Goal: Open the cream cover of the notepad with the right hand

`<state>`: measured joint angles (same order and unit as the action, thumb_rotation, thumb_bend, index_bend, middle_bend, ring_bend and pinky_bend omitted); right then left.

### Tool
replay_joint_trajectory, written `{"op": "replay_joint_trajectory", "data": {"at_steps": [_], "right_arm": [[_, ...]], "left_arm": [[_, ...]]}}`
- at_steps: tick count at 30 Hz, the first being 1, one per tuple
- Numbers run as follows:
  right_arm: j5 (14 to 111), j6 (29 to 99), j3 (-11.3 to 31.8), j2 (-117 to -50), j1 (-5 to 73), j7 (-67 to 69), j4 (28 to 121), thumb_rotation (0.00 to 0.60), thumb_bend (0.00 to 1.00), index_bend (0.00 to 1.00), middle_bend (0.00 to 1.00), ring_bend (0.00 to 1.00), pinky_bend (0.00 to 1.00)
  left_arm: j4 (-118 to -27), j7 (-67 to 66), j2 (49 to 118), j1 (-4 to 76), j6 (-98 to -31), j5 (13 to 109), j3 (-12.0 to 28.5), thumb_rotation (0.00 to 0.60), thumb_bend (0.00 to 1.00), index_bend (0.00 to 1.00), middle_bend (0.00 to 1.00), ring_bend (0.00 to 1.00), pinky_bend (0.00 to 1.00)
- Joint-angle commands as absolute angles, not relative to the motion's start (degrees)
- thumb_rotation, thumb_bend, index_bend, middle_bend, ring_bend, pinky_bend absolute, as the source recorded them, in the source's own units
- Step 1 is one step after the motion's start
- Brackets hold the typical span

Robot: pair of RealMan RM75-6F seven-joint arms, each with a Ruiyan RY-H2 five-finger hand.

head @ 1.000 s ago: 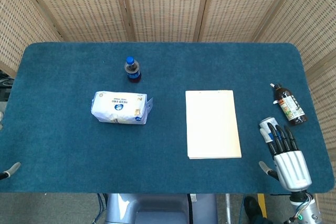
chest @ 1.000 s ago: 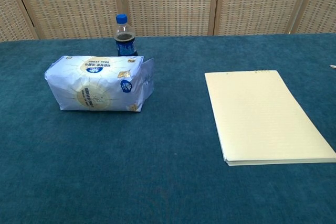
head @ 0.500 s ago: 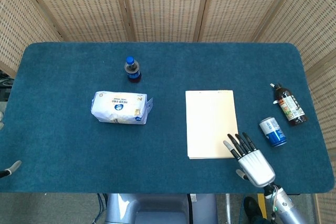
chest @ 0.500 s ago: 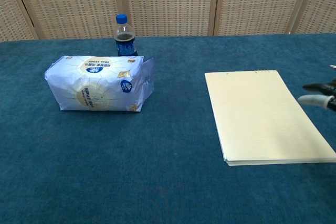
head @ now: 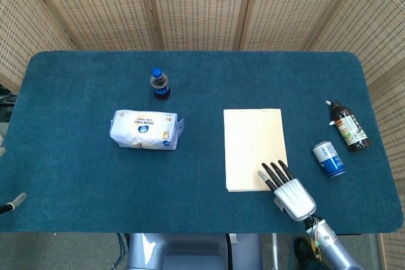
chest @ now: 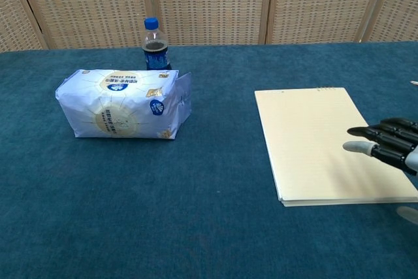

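Moved leftward since earlier: right hand [head: 288,190], fingers spread, empty, now over notepad's near right corner. Notepad [head: 255,148]: right of frame centre, flat, closed. Cover [chest: 326,136] judged thin, light, floppy; best lifted at the near edge or corner. Left hand [head: 12,203]: only thumb and fingertips visible, left edge; state unclear.

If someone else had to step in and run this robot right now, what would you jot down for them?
Right hand: fingers spread, holding nothing, over the near right corner of the notepad; contact cannot be told.
Left hand: only the thumb and fingertips show at the table's left edge; its state cannot be told.
Notepad: flat on the blue table, cream cover shut.
Done: the reach toward the pad.
Left: catch the cover's edge and fold it open.
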<state>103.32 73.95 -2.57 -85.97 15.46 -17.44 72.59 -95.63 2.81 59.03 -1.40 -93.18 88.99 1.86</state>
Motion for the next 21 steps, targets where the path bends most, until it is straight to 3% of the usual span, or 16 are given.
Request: {"op": "replay_joint_trajectory", "data": {"at_steps": [1,21], "right_arm": [[102.9,73.2,-2.7,-86.5,15.8,-18.0,72.2,0.600,0.36,0.00,0.00,0.00,0.00],[99.4,70.1,-1.8,-90.2,17.5,-21.0,69.3,0.600,0.45,0.00,0.00,0.00,0.00]], "left_arm": [[-95.7,2.8,59.0,-1.4,-93.2,88.9,1.9,0.600,0.00,0.00,0.00,0.00,0.00],[-95.7,2.9,58.9,-1.3,-92.8,88.7,1.9,0.600,0.00,0.00,0.00,0.00,0.00]]}}
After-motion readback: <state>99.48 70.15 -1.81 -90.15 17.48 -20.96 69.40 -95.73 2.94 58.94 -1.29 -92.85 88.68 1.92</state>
